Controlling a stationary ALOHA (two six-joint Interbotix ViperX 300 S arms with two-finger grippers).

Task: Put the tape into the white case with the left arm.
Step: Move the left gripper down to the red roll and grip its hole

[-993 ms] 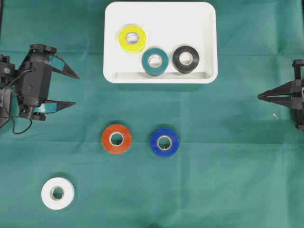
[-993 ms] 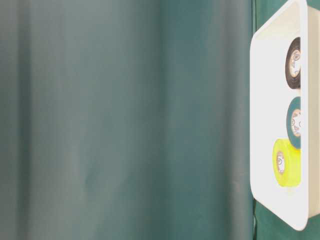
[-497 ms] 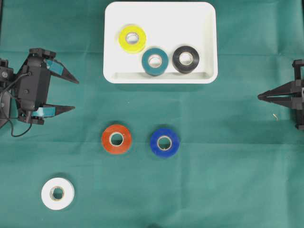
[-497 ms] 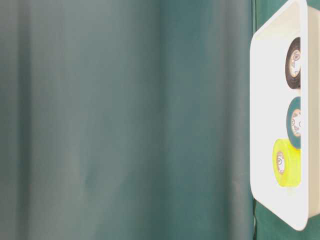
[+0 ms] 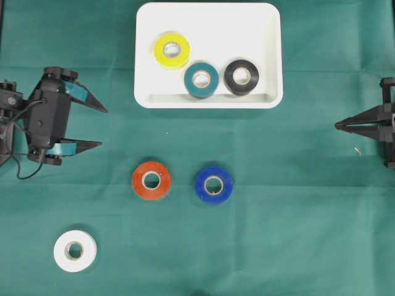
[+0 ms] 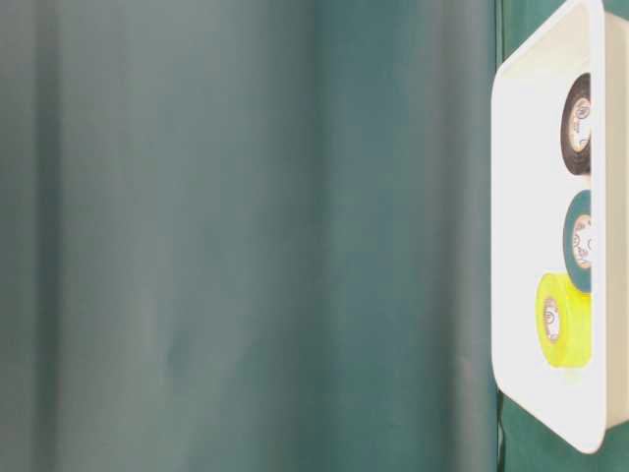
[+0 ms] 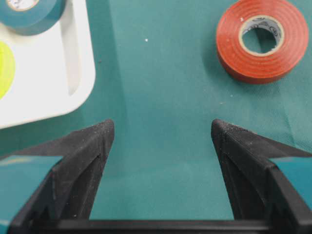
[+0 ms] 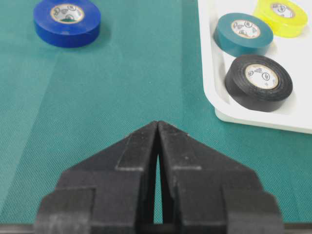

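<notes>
1. Six tape rolls lie on the green worktop (image 5: pixel 296 234); three sit inside the white case (image 5: pixel 208 100) at 12 o'clock in the overhead view.
2. Inside the case: yellow roll (image 5: pixel 171 50), teal roll (image 5: pixel 201 79) and black roll (image 5: pixel 241 76); teal and black lie near the case's lower wall, just beside each other.
3. Outside the case: red roll (image 5: pixel 151 180) near centre, blue roll (image 5: pixel 213 184) just beside it toward 3 o'clock, and white roll (image 5: pixel 74 250) apart at 7 o'clock.
4. Left hand (image 5: pixel 92 126) at 9 o'clock, its teal-banded fingers (image 5: pixel 79 145) spread wide and holding nothing, tips pointing toward 3 o'clock.
5. Left wrist view: bare cloth lies between the spread fingers; the red roll sits at 1 o'clock and the case's corner at 10 o'clock; nothing stands between the hand and the red roll.
6. Right hand (image 5: pixel 338 126) at 3 o'clock, fingers pressed together, empty, well apart from every roll.
7. Loose black cable (image 5: pixel 21 172) trails below the left arm.
</notes>
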